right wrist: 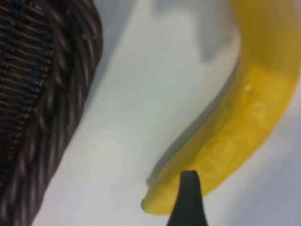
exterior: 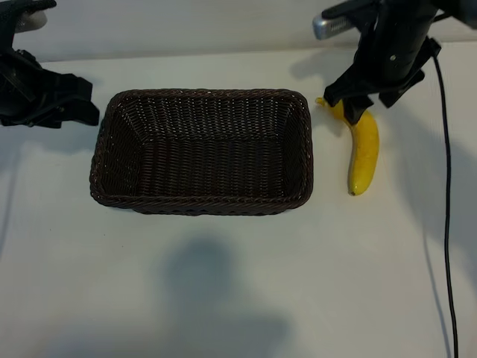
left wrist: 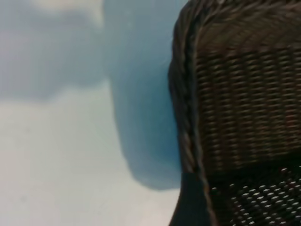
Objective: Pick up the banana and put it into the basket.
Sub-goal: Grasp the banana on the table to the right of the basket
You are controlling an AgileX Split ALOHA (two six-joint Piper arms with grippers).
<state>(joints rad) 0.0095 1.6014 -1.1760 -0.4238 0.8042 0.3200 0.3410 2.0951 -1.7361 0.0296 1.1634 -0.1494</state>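
We see smooth bright-yellow curved banana (exterior: 364,153) on white table (exterior: 223,283), beside dark woven wicker basket (exterior: 201,151); right gripper (exterior: 370,101) released over stem end; left gripper (exterior: 71,104) released, parked.

The exterior camera looks steeply down on the desk (exterior: 223,283), basket (exterior: 201,153) mid-frame, banana (exterior: 364,153) at right. The left wrist camera sits close against the basket's outer wall (left wrist: 240,108). The right wrist camera hangs just above the banana (right wrist: 254,117), basket rim (right wrist: 51,94) at frame left. All three views share the basket.
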